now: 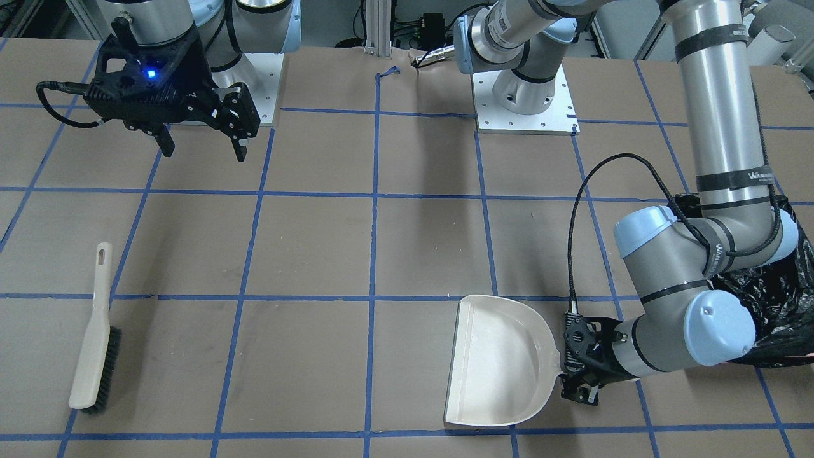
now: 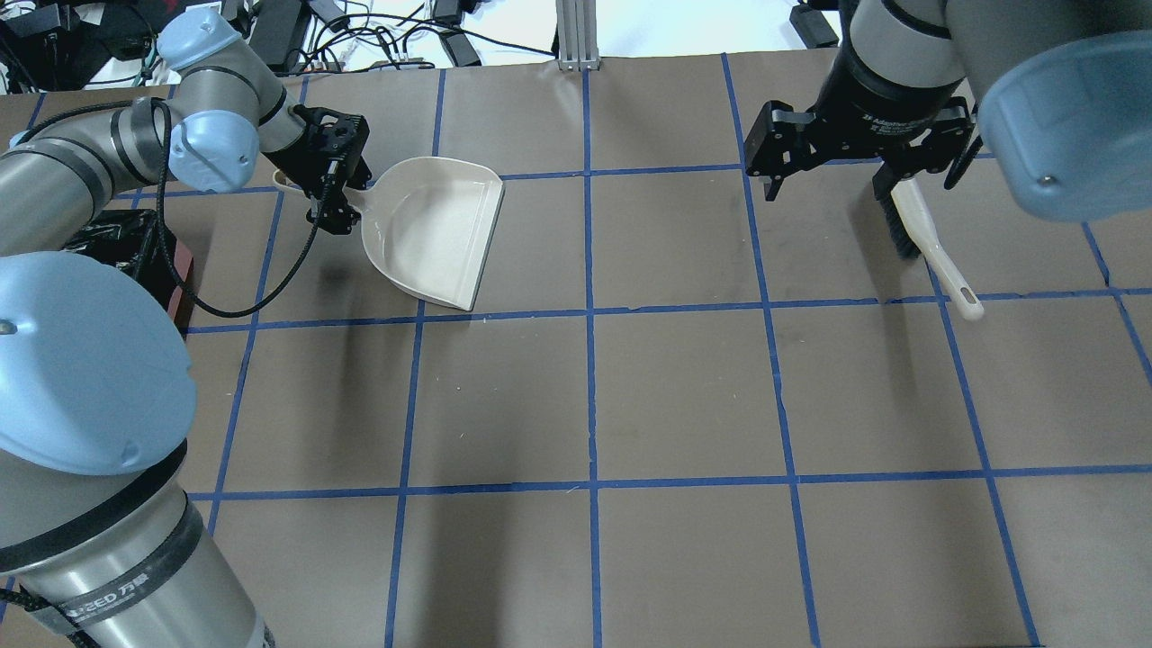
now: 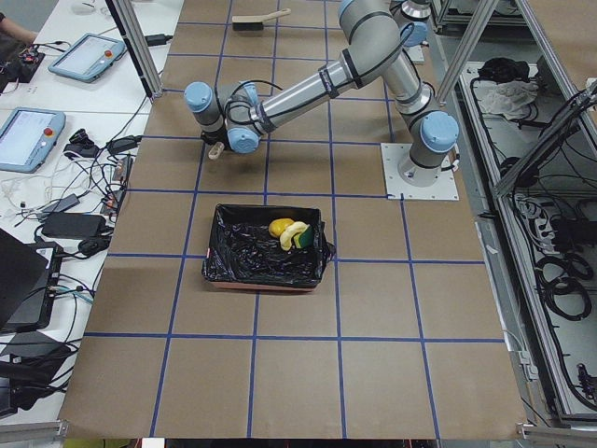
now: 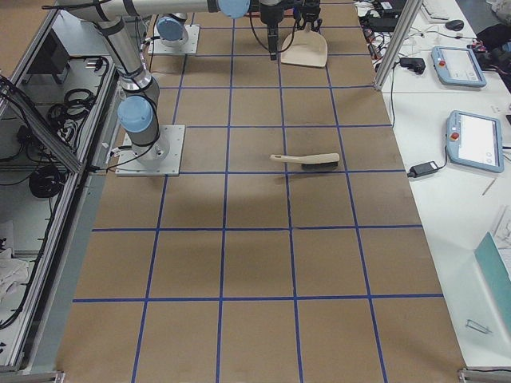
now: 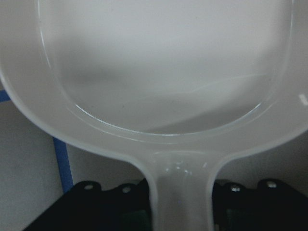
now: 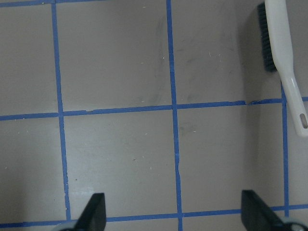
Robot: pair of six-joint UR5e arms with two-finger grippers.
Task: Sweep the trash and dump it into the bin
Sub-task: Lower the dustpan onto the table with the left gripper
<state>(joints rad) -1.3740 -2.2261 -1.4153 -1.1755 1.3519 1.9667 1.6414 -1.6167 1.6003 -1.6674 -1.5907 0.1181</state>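
Observation:
The beige dustpan (image 1: 496,362) lies empty on the brown table, also in the overhead view (image 2: 436,229) and the left wrist view (image 5: 163,72). My left gripper (image 1: 582,372) (image 2: 331,193) is shut on its handle. The bin (image 3: 266,247), lined with a black bag (image 1: 772,299), stands beside the left arm. The trash lies inside it: a yellow-brown lump (image 3: 279,226) and a yellow-green wedge (image 3: 301,239); the pastry cannot be told apart. My right gripper (image 1: 203,143) (image 2: 828,184) (image 6: 175,216) is open and empty, raised above the table.
A beige hand brush (image 1: 95,337) with dark bristles lies flat on the table near the right gripper, also in the overhead view (image 2: 927,238) and the right wrist view (image 6: 281,53). Blue tape lines grid the table. Both arm bases (image 1: 524,102) stand at the robot's edge.

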